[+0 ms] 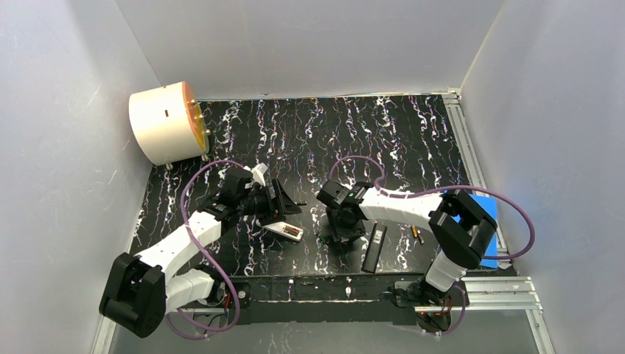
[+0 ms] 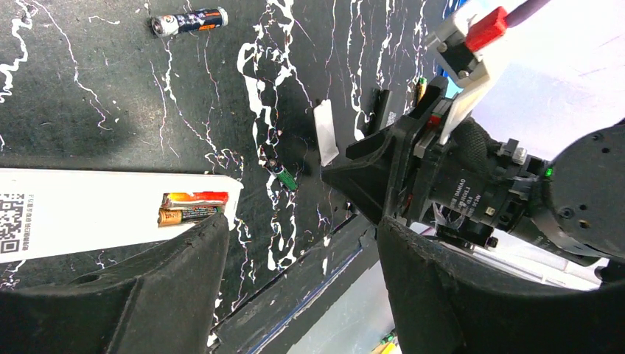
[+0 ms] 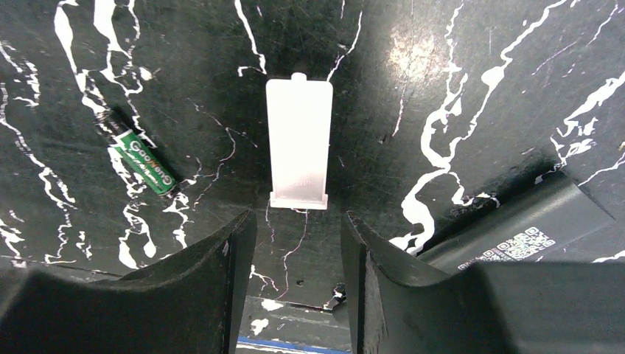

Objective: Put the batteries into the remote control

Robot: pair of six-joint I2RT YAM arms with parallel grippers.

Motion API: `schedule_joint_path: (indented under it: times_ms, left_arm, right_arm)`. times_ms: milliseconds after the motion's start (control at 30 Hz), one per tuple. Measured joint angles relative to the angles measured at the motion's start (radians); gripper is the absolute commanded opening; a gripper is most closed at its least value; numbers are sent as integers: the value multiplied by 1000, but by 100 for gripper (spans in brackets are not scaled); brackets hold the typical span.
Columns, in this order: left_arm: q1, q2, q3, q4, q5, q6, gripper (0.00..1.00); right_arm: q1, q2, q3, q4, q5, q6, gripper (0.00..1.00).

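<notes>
Right claw [image 3: 298, 221] hangs low over the worktop [image 3: 442, 88], jaws parted with nothing between them. The white battery cover [image 3: 298, 144] lies flat just off the gap at 12 o'clock, so I judge I'm lined up to take that cover. A green battery [image 3: 144, 162] lies loose at about 10 o'clock of this claw, apart from the cover, and a black remote [image 3: 516, 236] pokes in at 3 o'clock.

Left claw [image 2: 298, 236] is spread wide and empty. The white remote [image 2: 96, 210] lies at its 9 o'clock, back-side up so the open compartment faces me. Two batteries [image 2: 190, 208] sit in it side by side, one red and one black-and-gold, so I reckon this remote is loaded and only its lid is wanting. A spare battery [image 2: 188, 21], black and orange, lies at 11 o'clock, well apart.
</notes>
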Motion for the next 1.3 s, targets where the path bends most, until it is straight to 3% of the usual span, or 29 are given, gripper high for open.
schedule_joint_path:
  times_ms: [433,633,967,1300]
  left_arm:
    - [0,16,0,1,0,0,71]
    - [0,23,0,0,0,1,71]
    - [0,25,2,6,1,4,71]
    - [0,25,2,9,6,3,71]
  right_arm:
    - [1,41,6,-9,0,-6,53]
    - [1,44,8,-5,-3,-10,42]
    - [1,44,8,16,-14,-15,52]
    - [0,44,8,16,-7,-34,32]
